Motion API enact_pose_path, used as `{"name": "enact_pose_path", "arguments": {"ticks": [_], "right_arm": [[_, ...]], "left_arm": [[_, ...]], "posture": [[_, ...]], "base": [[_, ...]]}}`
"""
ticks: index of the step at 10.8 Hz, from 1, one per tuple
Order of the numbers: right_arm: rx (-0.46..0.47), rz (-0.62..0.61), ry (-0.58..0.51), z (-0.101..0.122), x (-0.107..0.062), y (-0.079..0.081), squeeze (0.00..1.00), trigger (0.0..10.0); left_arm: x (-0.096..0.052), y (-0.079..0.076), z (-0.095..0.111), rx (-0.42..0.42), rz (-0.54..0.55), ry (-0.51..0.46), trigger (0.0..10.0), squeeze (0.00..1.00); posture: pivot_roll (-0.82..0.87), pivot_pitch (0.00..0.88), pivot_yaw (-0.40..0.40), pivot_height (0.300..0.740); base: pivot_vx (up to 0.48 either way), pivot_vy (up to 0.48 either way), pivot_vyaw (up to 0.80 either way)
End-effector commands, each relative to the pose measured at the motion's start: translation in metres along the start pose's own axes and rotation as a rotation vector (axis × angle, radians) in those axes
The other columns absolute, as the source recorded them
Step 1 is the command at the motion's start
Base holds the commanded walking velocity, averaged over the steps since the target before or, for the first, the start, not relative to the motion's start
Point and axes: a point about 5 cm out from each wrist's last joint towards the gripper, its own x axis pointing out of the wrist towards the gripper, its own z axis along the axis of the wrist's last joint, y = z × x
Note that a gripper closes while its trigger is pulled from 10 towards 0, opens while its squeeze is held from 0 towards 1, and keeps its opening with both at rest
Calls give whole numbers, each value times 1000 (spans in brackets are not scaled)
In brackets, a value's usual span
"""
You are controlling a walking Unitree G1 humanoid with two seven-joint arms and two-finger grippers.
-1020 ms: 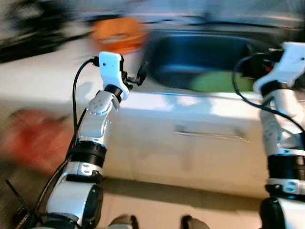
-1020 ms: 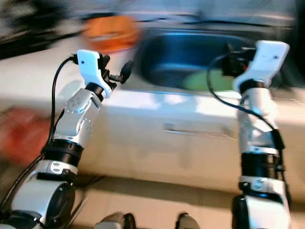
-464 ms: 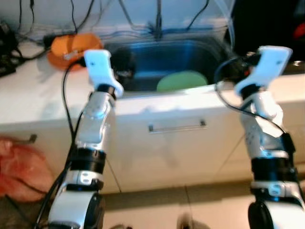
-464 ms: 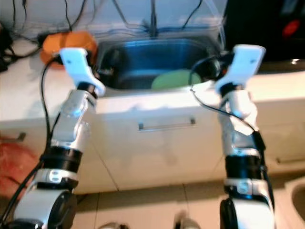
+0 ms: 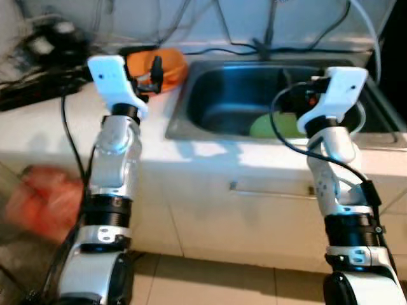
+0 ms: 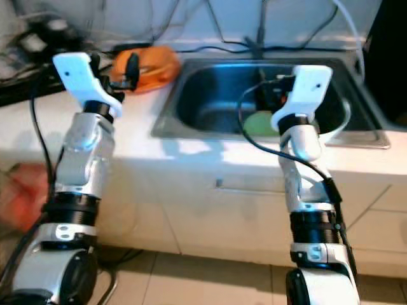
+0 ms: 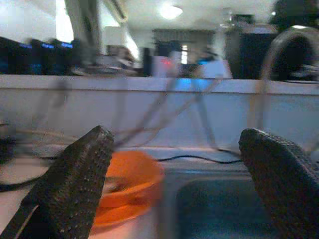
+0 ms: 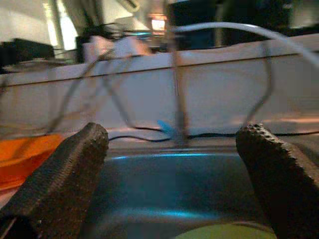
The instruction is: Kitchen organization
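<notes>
A steel sink (image 5: pixel 191 121) is set in a white counter (image 5: pixel 57 121), with a green plate (image 5: pixel 273 125) lying inside it. An orange bowl (image 5: pixel 170 63) stands on the counter just left of the sink. My left gripper (image 5: pixel 151 71) is raised in front of the orange bowl (image 7: pixel 124 184); its fingers (image 7: pixel 79 184) stand wide apart, open and holding nothing. My right gripper (image 6: pixel 270 92) hovers over the sink's front edge above the green plate (image 8: pixel 224 233), open and holding nothing, its fingers (image 8: pixel 65 174) spread.
Black cables (image 5: pixel 38 44) and a tap (image 5: pixel 270 28) run along the back wall. A drawer handle (image 5: pixel 267 189) sits below the sink front. Something red and blurred (image 5: pixel 44 200) hangs low at the left. Tiled floor (image 5: pixel 222 279) lies below.
The whole picture has swung and sharpened as the camera moved; the sink now sits right of centre. Both arms keep the same raised pose with fingers apart.
</notes>
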Motion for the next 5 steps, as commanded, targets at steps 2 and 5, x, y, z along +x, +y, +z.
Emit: {"name": "enact_pose_path", "arguments": {"ticks": [2,5], "right_arm": [[-25,-13,-31,5,1,0,0,10000],[-19,-5,-16,1,-1,3,0,10000]], "left_arm": [[6,-12,4,-6,-37,-8,10000,0],[4,-14,8,-24,-42,-22,10000,0]], "posture": [[-8,0,110,740],[-2,0,106,740]], "base": [[422,0,0],[149,0,0]]}}
